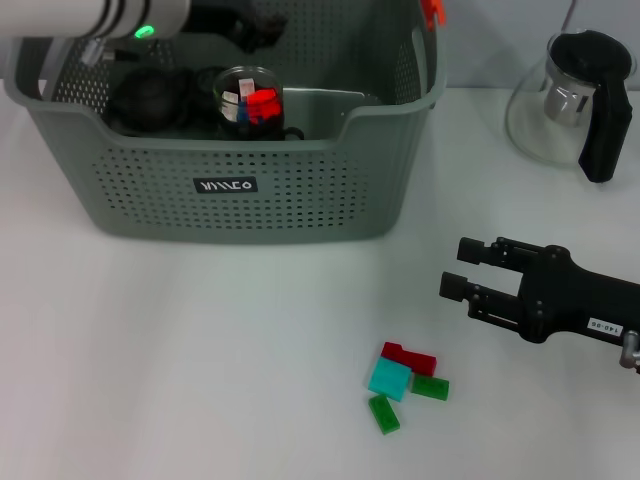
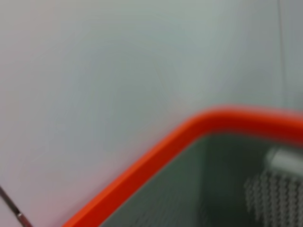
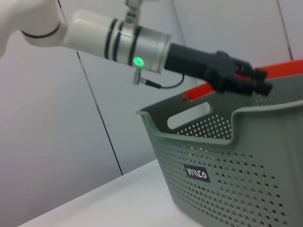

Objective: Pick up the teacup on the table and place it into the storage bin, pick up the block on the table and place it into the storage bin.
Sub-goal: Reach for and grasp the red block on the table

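1. the storage bin (image 1: 300,190) stood at the far left of the white table (image 1: 180,360); grey, perforated, with a small black label (image 1: 225,185) on its near wall and an orange-tipped handle (image 1: 432,10) at its far right corner.
2. the teacup (image 1: 248,95), a clear glass cup showing red and blue pieces within, sat upright inside the bin, near the middle of the front wall; dark items lay beside it on its left, not identifiable.
3. the left gripper (image 3: 258,82) hung above the bin interior, clear of the teacup; its fingers were parted.
4. the blocks (image 1: 405,385), a small cluster of red, teal and green pieces touching one another, lay on the table in front of the bin's right end.
5. the right gripper (image 1: 458,268) hovered low over the table, near the blocks on their right and beyond them; fingers parted moderately, holding nothing.
6. a glass teapot (image 1: 570,100) with black handle stood at the far right, well apart from the bin.
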Tool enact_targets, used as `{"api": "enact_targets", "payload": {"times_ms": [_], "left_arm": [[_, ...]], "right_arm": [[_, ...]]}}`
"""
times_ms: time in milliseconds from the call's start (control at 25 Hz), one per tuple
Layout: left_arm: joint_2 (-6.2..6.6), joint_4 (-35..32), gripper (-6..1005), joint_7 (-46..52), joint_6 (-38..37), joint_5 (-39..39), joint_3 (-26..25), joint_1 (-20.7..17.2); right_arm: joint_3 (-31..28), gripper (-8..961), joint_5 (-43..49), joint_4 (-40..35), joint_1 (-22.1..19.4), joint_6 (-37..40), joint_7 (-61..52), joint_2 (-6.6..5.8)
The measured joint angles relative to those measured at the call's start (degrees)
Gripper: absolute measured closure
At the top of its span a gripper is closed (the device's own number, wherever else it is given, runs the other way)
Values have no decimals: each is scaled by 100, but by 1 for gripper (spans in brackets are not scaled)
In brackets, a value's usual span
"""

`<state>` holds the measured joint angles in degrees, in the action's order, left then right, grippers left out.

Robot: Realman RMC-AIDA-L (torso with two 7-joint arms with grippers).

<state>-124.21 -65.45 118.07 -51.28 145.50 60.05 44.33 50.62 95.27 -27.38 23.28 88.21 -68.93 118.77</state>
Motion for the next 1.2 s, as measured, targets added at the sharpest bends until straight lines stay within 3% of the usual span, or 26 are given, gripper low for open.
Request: {"api": "enact_targets", "payload": {"times_ms": [160,320,440,560,640,840,1200], "left_arm": [[130,-122,494,-1088,-806,-2423,-513,-634],[304,928,397,-2566,-2767,-5148,-1285,-881],[376,1936,351,-3433,-3962,-5849,-1943,-985],[422,2740,319,-4440,-4550,-5595,-2244,-1276],[387,2866,308,-4888,-4652,-5212,-2294,-1478],[125,2653,308,-5894,-4838,-3753,-2354,-2143],[111,2370,308,-5954,-4886,-3094,-2693,-2375]], "right_arm": [[-11,373,0,-7,-22,5,23,19],[-13,374,-3,-8,-26,7,25,24],[-17,375,-30,-25,-26,29,27,33],[-17,376,-30,-25,-21,30,28,34],[-17,376,-16,-24,-10,30,29,33],[12,377,2,-31,-19,52,4,32],[36,380,820,-226,10,271,-205,-56]]}}
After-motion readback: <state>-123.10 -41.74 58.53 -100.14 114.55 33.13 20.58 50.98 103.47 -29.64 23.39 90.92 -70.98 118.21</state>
